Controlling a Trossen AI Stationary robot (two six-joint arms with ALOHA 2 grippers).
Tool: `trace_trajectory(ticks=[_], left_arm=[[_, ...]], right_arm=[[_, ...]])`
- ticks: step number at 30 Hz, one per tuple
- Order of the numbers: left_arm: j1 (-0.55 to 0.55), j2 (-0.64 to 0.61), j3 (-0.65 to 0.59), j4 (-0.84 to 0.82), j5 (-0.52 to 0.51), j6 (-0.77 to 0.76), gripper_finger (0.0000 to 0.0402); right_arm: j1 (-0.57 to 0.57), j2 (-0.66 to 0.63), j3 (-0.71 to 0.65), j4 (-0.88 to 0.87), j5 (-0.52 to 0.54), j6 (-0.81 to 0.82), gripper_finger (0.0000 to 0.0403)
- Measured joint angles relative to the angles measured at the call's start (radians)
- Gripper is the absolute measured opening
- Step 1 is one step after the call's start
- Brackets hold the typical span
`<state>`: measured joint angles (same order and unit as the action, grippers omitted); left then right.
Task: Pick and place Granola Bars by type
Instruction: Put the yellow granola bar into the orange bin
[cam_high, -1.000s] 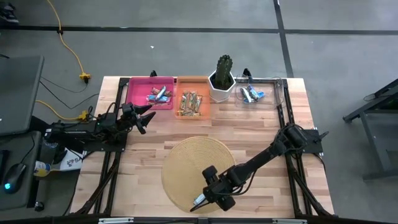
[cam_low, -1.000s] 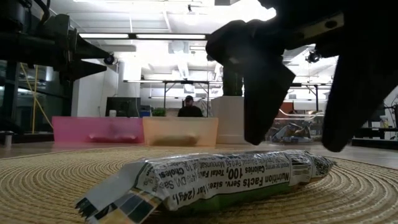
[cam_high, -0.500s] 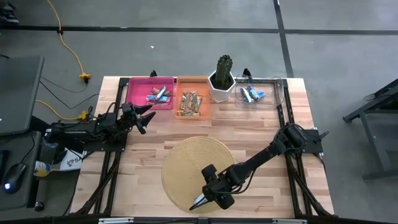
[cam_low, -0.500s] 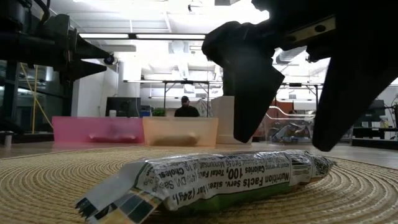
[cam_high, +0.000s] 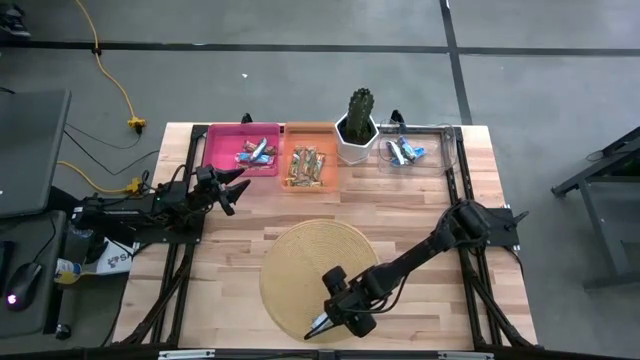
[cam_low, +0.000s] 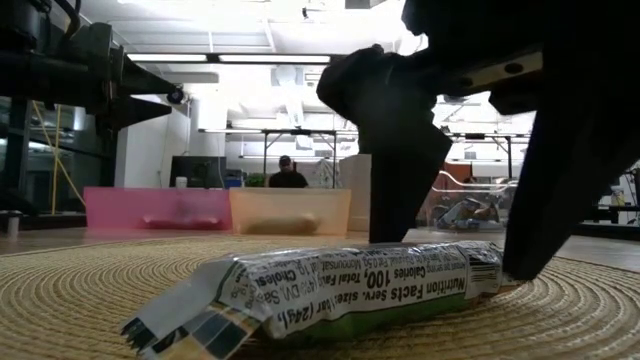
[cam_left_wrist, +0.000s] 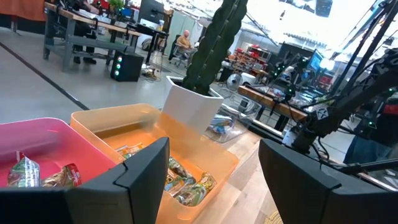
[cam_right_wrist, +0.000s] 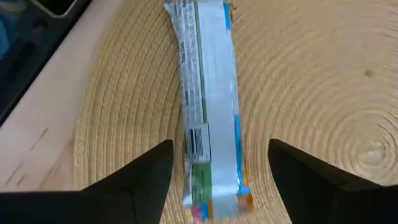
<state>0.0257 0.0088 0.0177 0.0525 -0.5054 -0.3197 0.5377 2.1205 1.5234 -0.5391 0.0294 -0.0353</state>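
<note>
high view: the right gripper sits low over the near edge of the round woven mat, fingers spread, a granola bar between them. the left gripper waits just short of the pink bin, jaws apart, holding nothing. beyond it, the orange bin and a clear bin also hold bars.

low view: the bar lies flat on the mat, one dark finger behind it, one at its end.

left wrist view: spread fingers face the orange bin.

right wrist view: the bar lies lengthwise between open fingers.
</note>
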Motion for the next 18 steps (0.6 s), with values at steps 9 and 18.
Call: trace_trajectory(ticks=[9, 18], left_arm=[[0.000, 0.000, 0.000, 0.000, 0.000, 0.000, 0.0245], [0.000, 0.000, 0.000, 0.000, 0.000, 0.000, 0.0245]], right_arm=[[0.000, 0.020, 0.000, 0.031, -0.013, 0.008, 0.0248], [0.000, 0.051, 0.003, 0.040, -0.038, 0.032, 0.0248]])
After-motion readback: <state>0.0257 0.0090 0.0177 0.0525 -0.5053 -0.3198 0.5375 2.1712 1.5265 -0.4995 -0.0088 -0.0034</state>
